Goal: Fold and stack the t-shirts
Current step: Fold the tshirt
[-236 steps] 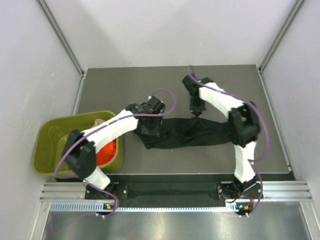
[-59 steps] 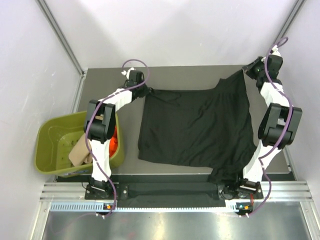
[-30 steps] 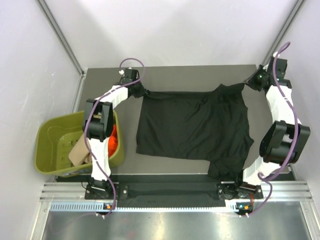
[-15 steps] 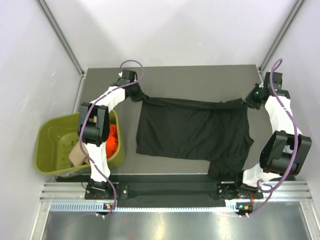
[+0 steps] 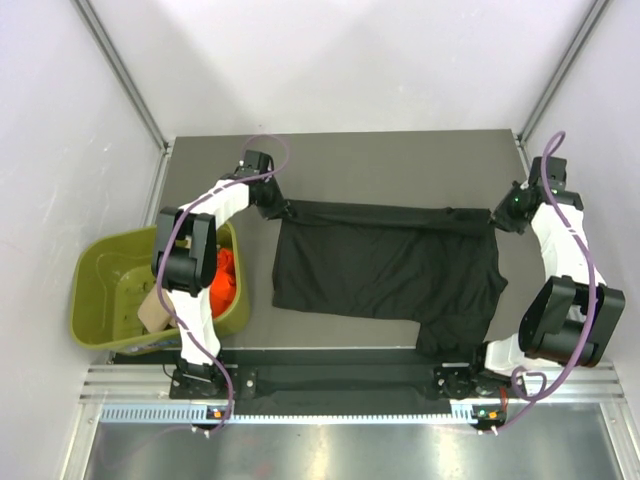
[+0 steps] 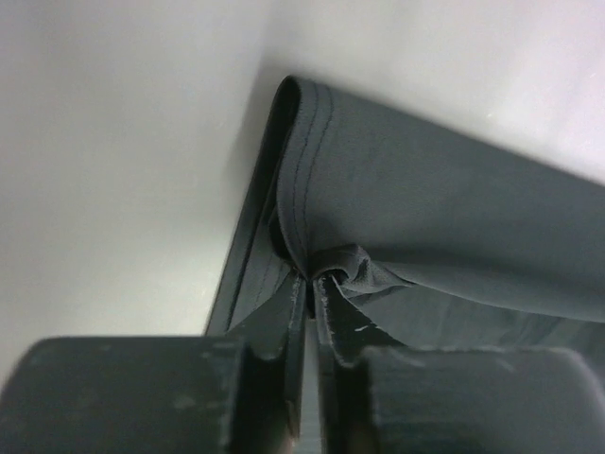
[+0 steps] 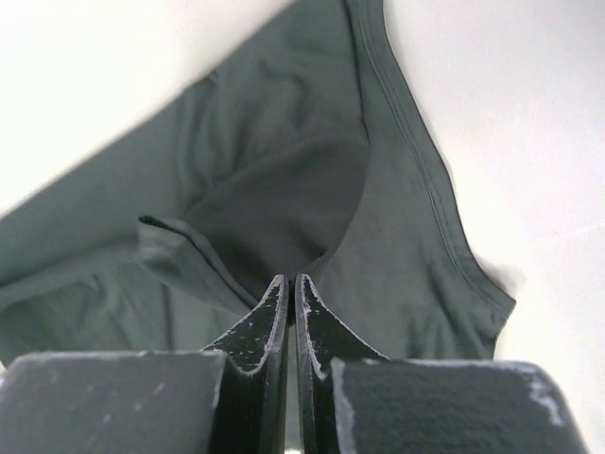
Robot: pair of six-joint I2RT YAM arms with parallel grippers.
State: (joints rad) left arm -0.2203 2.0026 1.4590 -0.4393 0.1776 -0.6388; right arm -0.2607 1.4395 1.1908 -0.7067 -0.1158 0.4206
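Note:
The black t-shirt (image 5: 385, 265) lies spread on the dark table, its far edge pulled taut between my two grippers. My left gripper (image 5: 278, 209) is shut on the shirt's far left corner (image 6: 326, 260). My right gripper (image 5: 497, 217) is shut on the far right corner, where the cloth (image 7: 284, 189) bunches at my fingertips. The shirt's near right part hangs toward the table's front edge (image 5: 455, 335). The orange-red t-shirt (image 5: 222, 275) and the beige t-shirt (image 5: 158, 305) lie in the olive-green tub (image 5: 100, 300) at the left.
White walls with grey metal rails close in the table (image 5: 340, 160) at the back and sides. The tub stands on the table's near left corner, beside the left arm's base link. A metal rail (image 5: 340, 380) runs along the front.
Both grippers have drawn the black shirt's far edge toward the near side and lowered it, so the shirt lies shorter and flatter. Earlier it was bunched in a strip, then lifted and spread.

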